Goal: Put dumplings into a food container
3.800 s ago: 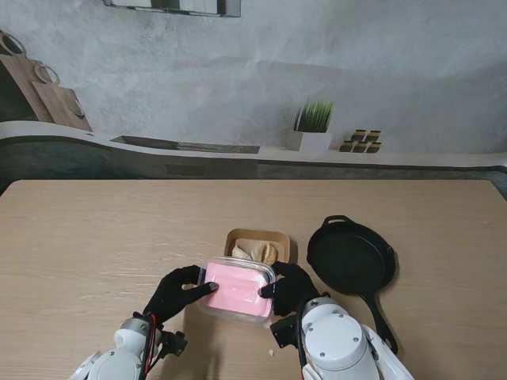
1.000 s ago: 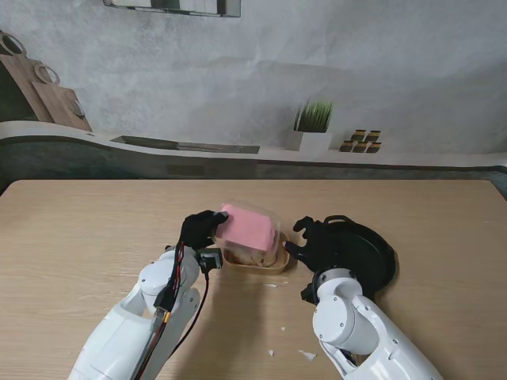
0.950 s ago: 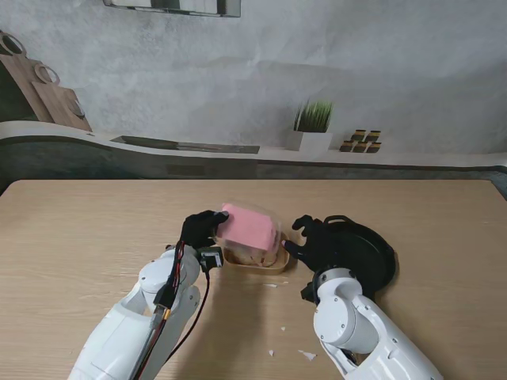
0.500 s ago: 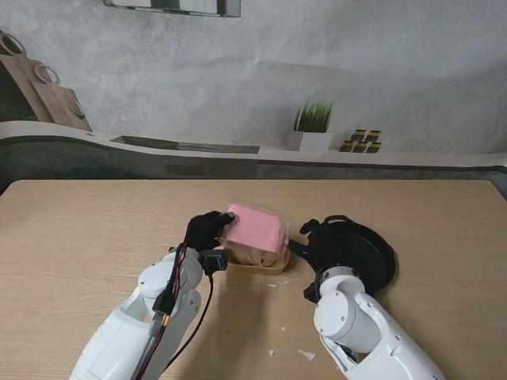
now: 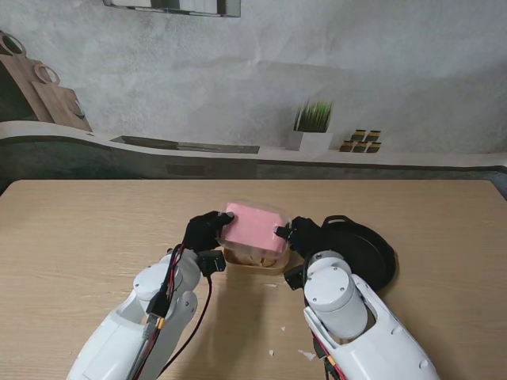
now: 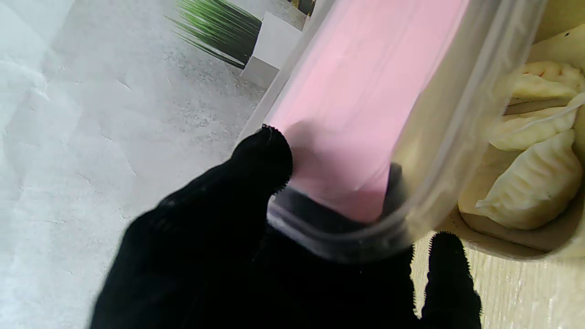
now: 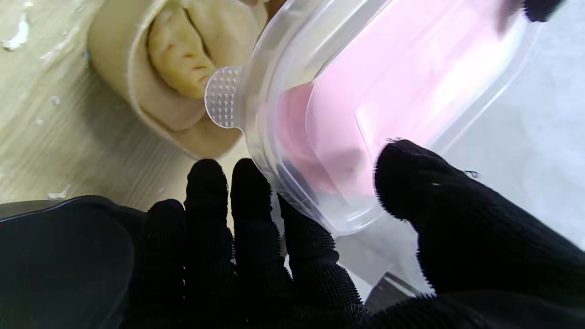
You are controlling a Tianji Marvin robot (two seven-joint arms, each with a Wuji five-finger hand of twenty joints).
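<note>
Gripping opposite ends of the clear plastic lid with a pink panel (image 5: 253,226), both black-gloved hands hold it tilted just over the tan paper food container (image 5: 255,261), which sits on the pale wooden table (image 5: 87,245) beside the black cast-iron skillet (image 5: 360,252). The left hand (image 5: 207,229) pinches one end, thumb on the pink face and fingers under the rim; the right hand (image 5: 299,235) closes likewise on the other end, thumb on top and fingers beneath. I judge the lid light, thin and somewhat flexible, with a smooth, slippery surface, so the raised rim near the corners gives the surest hold; a small dimpled pull tab (image 7: 222,97) sticks out of one edge. The pale pleated dumplings (image 6: 534,183) already lying in the container look soft and easily crushed, so pressing down wants care. From the stand view the lid hides most of the container, so the dumpling count cannot be told. Whether any rim edge already touches the container is unclear. White crumbs (image 5: 287,342) dot the table nearer to me.
</note>
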